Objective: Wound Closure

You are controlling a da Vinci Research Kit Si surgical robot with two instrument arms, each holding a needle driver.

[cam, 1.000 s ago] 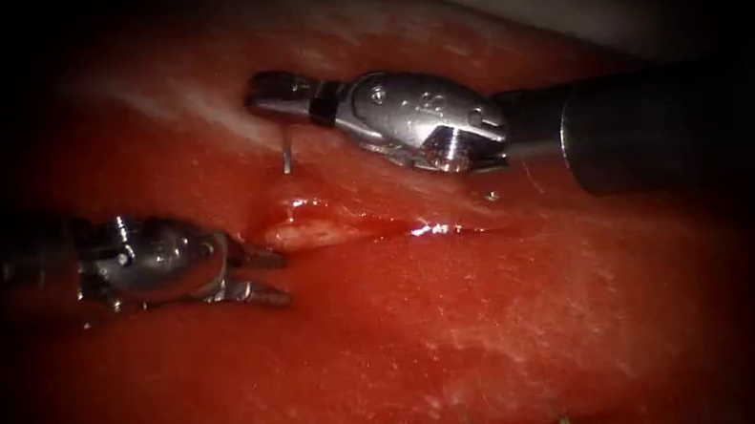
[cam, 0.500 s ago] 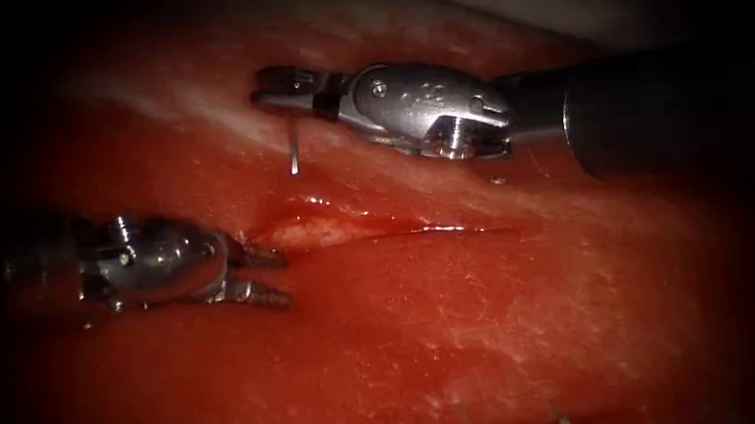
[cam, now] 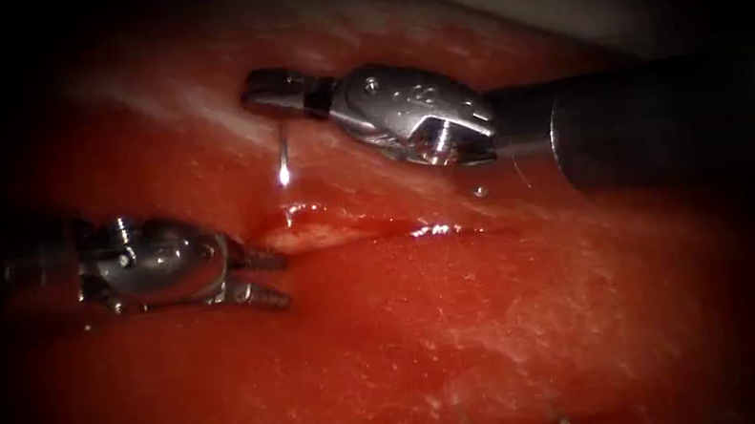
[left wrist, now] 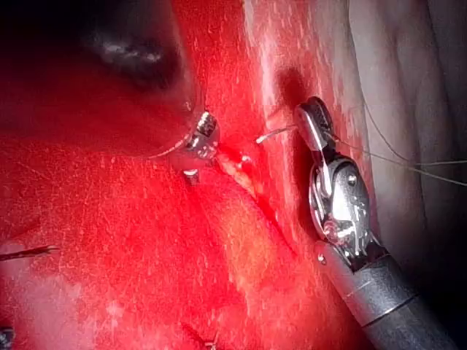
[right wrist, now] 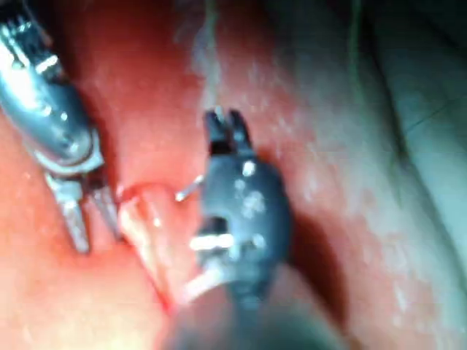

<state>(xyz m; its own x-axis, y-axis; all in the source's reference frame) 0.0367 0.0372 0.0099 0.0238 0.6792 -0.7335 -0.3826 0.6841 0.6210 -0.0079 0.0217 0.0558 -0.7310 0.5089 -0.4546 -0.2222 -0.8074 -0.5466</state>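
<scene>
Needle (cam: 283, 161): one, being held by the closed right end effector (cam: 265, 93), tip pointing down at the tissue (cam: 506, 321), outside it.
Left end effector (cam: 260, 274): being held apart, empty, left of the cut (cam: 342, 234).

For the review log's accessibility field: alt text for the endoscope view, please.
The right tool, shut on the needle, holds it point down just above the tissue, over the left end of the cut. The left tool waits open and empty beside that end.

From above and in front we overlook the cut (cam: 342, 233); both wrist views (very close) share it (left wrist: 237, 168) (right wrist: 146, 226).
</scene>
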